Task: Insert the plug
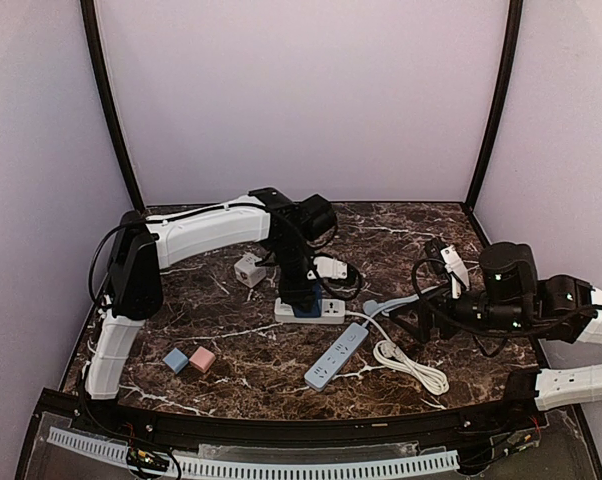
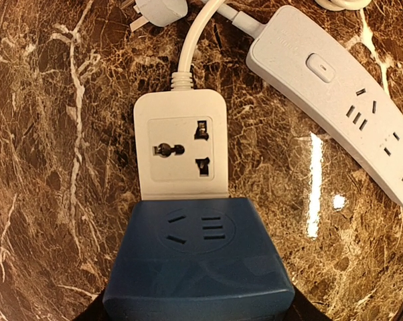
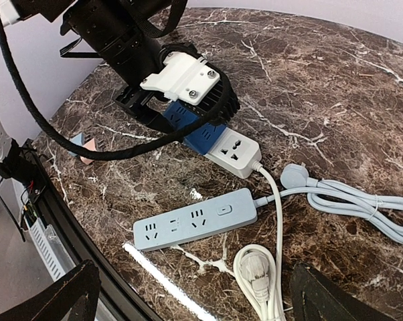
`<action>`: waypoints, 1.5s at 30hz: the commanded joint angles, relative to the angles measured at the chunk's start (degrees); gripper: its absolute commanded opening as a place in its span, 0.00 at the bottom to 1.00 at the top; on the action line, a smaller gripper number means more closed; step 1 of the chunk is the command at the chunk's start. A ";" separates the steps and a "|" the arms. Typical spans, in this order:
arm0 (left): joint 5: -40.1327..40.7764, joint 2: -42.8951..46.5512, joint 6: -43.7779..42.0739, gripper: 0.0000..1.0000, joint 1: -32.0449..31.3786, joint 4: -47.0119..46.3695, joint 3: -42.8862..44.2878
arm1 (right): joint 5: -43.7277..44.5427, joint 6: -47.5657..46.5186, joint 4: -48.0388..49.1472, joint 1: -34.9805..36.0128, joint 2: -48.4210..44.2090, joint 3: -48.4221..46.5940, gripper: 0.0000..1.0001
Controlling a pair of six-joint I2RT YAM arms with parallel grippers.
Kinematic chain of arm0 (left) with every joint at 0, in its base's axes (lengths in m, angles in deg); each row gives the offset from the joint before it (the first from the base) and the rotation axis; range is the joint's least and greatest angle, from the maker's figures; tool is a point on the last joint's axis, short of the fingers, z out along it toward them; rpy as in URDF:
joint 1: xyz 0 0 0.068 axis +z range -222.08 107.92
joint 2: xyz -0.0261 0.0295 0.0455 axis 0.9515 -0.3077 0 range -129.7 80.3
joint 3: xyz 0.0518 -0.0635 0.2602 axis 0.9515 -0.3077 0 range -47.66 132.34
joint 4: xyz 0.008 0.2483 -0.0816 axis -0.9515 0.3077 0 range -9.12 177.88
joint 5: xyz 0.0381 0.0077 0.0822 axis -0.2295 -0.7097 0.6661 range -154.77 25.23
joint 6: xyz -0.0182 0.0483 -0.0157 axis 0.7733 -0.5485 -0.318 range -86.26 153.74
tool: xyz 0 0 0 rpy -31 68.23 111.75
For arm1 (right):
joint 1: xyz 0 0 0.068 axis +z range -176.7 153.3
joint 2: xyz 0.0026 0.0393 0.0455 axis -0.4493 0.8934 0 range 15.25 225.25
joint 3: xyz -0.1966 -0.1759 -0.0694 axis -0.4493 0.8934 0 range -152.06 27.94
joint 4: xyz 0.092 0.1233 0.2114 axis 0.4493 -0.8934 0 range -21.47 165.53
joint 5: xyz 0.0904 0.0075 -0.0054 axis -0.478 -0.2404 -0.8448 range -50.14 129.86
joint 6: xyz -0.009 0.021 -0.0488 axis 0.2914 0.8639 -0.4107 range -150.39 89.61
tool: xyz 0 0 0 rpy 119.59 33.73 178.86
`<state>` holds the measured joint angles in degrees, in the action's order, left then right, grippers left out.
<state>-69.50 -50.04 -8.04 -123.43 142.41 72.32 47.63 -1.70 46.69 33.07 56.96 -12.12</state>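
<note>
A dark blue plug block (image 2: 198,261) rests on the middle of a white power strip (image 2: 181,144). One universal socket of the strip shows beyond the block. My left gripper (image 1: 303,292) stands over the strip, shut on the blue plug (image 3: 196,128); only dark finger edges show at the bottom corners of the left wrist view. My right gripper (image 3: 198,301) hangs open and empty over the right side of the table, its fingers (image 3: 61,297) wide apart, away from the white strip (image 3: 233,152).
A blue-grey power strip (image 1: 337,357) lies in front of the white one, its grey plug (image 3: 294,177) and bundled cable to the right. A coiled white cable (image 1: 411,365) lies beside it. A white cube (image 1: 249,270), a blue block (image 1: 176,360) and a pink block (image 1: 202,359) sit left.
</note>
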 commanded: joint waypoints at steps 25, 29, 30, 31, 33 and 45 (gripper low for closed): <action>5.96 9.91 1.88 0.01 4.28 1.40 -17.33 | -1.18 -1.97 1.86 0.61 3.08 1.81 0.99; 5.90 9.16 2.22 0.01 4.38 0.58 -17.37 | -1.20 -1.73 1.96 0.59 3.27 1.90 0.99; 6.32 8.93 2.40 0.01 4.36 0.50 -17.26 | -1.20 -1.67 1.95 0.53 3.36 1.86 0.99; 6.54 8.41 2.67 0.01 4.40 0.29 -17.03 | -1.19 -1.66 1.95 0.60 3.37 1.87 0.99; 6.80 7.69 3.15 0.01 4.34 0.02 -16.59 | -1.08 -1.49 1.95 0.59 3.39 1.82 0.99; 7.23 7.09 0.23 0.01 4.29 -0.12 -17.23 | -0.64 -0.90 2.12 0.61 4.09 1.73 0.99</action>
<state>-65.52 -40.77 -6.35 -120.18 140.32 57.13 46.97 -3.06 47.09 33.18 60.81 -10.83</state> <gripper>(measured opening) 0.598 0.986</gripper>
